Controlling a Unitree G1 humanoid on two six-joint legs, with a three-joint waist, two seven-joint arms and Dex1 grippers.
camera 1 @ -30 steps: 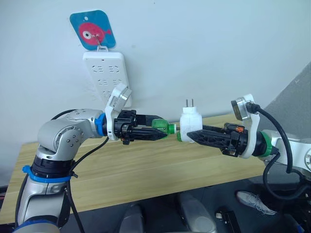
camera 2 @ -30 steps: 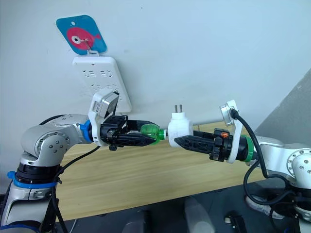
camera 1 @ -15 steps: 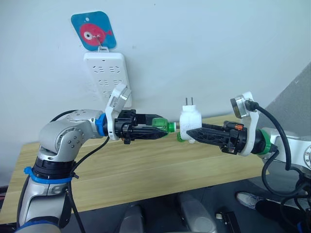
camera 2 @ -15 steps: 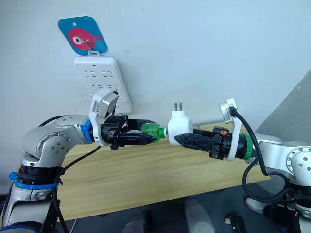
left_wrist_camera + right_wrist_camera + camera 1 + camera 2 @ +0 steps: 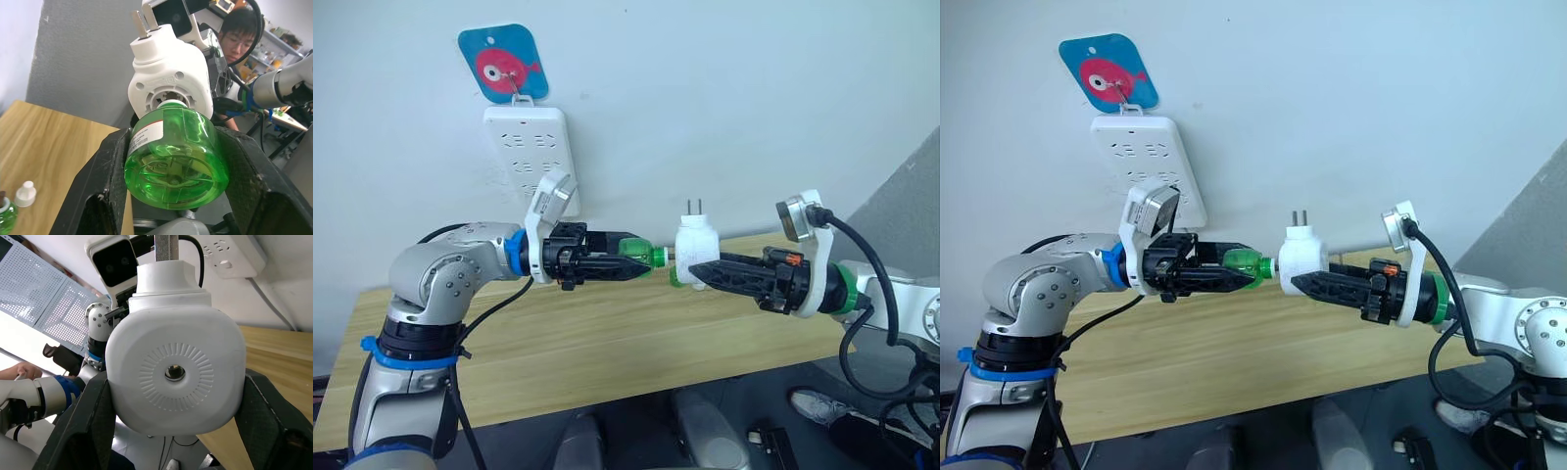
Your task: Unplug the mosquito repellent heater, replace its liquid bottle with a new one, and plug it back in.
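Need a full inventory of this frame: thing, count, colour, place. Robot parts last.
mosquito repellent heater: 1, white, held in the air over the table, prongs up
liquid bottle: 1, green, neck at the heater's socket
power strip: 1, white, hung on the wall
fish sign: 1, blue and pink, above the strip
table: 1, light wood, against the wall
small bottle: 1, green, on the table
small cap: 1, white, beside that bottle
person: 1, behind the right arm
left gripper: 1, black, jaws clamped on the green bottle
right gripper: 1, black, jaws clamped on the heater
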